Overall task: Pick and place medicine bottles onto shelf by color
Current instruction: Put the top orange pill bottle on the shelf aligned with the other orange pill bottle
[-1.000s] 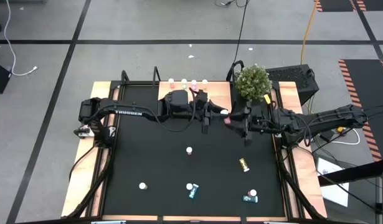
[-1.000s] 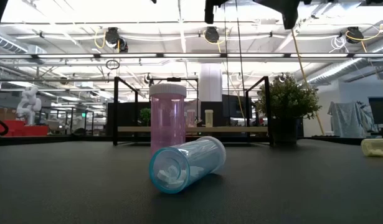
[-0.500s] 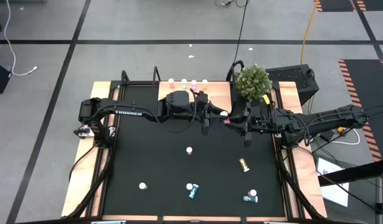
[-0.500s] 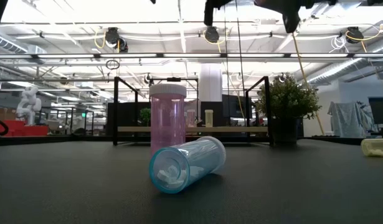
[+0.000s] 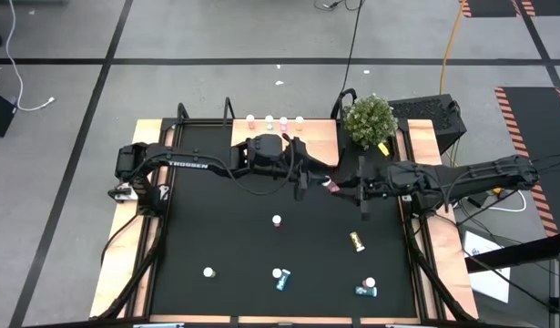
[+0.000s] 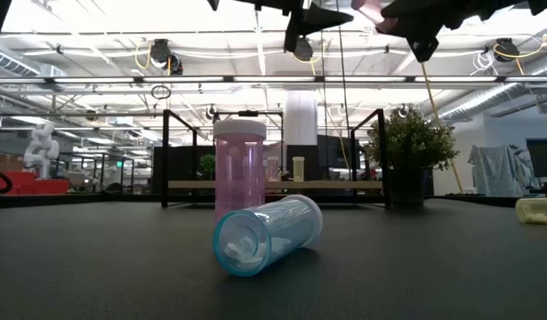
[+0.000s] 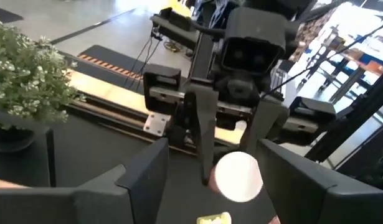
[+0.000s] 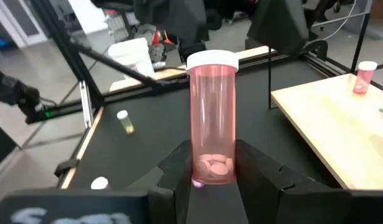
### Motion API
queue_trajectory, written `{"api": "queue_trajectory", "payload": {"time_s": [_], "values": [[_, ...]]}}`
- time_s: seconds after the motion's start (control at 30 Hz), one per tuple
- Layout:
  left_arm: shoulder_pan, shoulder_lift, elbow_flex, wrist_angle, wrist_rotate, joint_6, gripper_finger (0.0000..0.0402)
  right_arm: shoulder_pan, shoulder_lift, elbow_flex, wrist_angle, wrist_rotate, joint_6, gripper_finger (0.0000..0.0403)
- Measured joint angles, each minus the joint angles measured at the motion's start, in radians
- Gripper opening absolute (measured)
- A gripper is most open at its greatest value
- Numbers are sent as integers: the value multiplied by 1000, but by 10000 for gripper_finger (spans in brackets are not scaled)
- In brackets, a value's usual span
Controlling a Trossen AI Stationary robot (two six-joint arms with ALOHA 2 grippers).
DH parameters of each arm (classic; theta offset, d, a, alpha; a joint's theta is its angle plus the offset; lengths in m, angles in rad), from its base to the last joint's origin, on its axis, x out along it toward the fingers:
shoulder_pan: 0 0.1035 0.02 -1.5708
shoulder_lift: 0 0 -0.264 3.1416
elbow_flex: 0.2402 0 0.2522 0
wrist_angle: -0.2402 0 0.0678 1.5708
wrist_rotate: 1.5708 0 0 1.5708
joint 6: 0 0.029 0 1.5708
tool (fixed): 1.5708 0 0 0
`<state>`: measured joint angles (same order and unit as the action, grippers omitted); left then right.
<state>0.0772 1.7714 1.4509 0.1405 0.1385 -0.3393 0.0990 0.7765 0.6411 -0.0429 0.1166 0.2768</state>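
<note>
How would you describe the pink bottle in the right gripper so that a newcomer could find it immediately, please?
Start at the potted plant at the black mat's far right corner; just in front of it the two arms meet above the mat. The right gripper is shut on the pink bottle there. It is the only bottle held off the mat, its white cap facing the open left gripper; the others are on the shelf or on the mat.

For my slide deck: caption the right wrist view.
Right hand grips a white-capped pink bottle by its base above the black mat, shelf alongside.
</note>
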Motion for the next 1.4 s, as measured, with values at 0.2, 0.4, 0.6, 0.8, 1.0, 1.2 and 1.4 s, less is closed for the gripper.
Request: {"api": "queue_trajectory", "payload": {"time_s": [0.2,0.4,0.6,0.8,1.0,1.2,1.4], "values": [[2,-1,0,-64,26,4,229,0,8,0,-6,1,-12,104],[2,-1,0,-57,79,27,215,-1,10,0,3,9,-58,104],[-1,-1,0,-69,82,49,234,-10,11,1,23,57,-70,104],[1,0,0,-64,75,59,254,-27,13,1,8,68,-64,104],[7,0,0,-66,-20,38,237,-29,24,1,-23,65,-61,104],[11,8,0,-66,37,54,193,-29,80,1,-34,64,-53,104],[4,8,0,-139,50,56,191,-29,113,-1,-11,64,-49,104]]}}
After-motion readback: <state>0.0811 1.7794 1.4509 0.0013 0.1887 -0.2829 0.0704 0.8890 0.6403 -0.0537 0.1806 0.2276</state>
